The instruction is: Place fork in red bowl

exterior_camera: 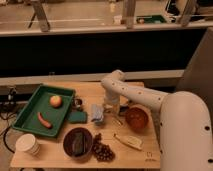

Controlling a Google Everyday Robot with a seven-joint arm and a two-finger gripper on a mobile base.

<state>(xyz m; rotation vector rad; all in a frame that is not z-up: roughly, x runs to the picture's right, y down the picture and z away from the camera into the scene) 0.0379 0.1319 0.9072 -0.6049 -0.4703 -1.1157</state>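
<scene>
We see the gripper point(111, 108) at centre frame, jaws spread wide, nothing visibly held. Just below it the fork point(116, 121) lies on the table point(150, 150), left of the red bowl point(136, 119). A bluish cloth point(97, 114) crowds the gripper's left.
</scene>
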